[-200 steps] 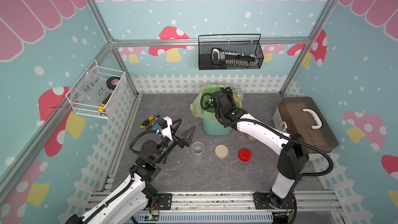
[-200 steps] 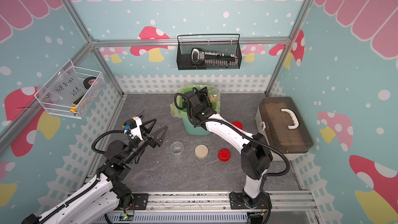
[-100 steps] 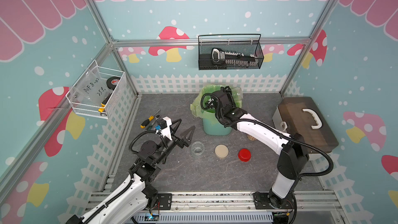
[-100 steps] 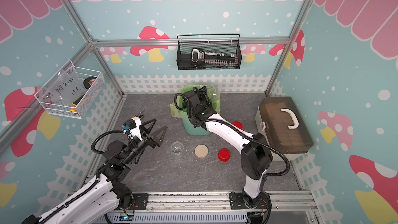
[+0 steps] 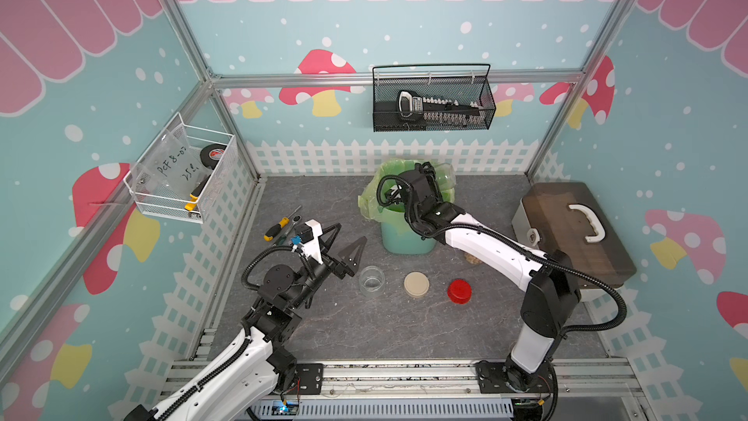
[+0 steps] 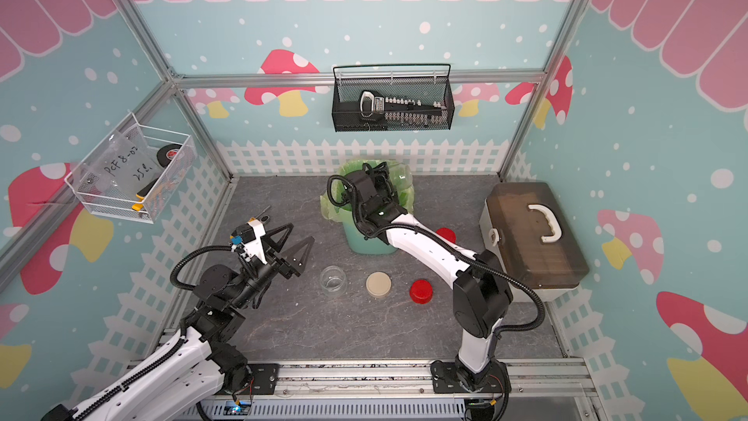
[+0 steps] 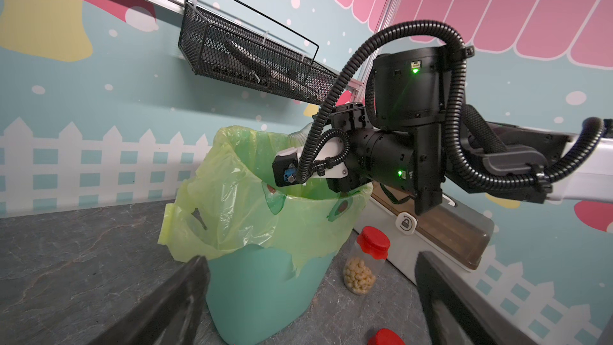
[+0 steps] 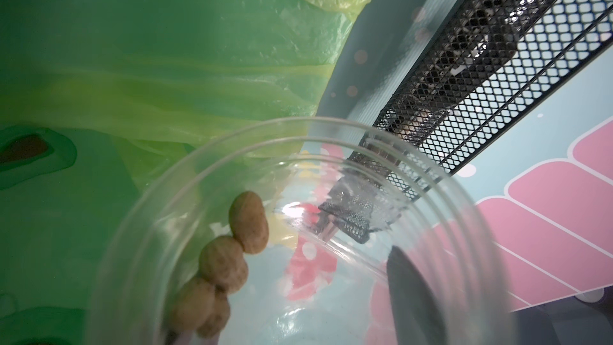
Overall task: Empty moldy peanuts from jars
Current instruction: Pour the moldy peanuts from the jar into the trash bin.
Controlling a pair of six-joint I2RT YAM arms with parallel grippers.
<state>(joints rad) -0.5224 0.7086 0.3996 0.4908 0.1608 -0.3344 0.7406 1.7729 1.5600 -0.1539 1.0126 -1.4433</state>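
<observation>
My right gripper [image 5: 430,185] is shut on a clear lidless jar [image 5: 444,174], tipped on its side over the teal bin [image 5: 404,238] with the green bag. In the right wrist view several moldy peanuts [image 8: 232,260] lie along the held jar's wall [image 8: 441,194], beside one dark finger [image 8: 411,293]. An empty open jar [image 5: 371,280] stands on the table, with my left gripper [image 5: 350,236] open just left of it, holding nothing. A red-lidded jar [image 7: 363,265] with peanuts [image 7: 359,276] stands right of the bin. It is mostly hidden behind my right arm in both top views.
A beige lid [image 5: 416,285] and a red lid [image 5: 459,290] lie on the table right of the empty jar. A brown toolbox [image 5: 574,228] sits at the right wall. A screwdriver and a ratchet wrench lie at the left. A black mesh basket [image 5: 433,103] hangs on the back wall.
</observation>
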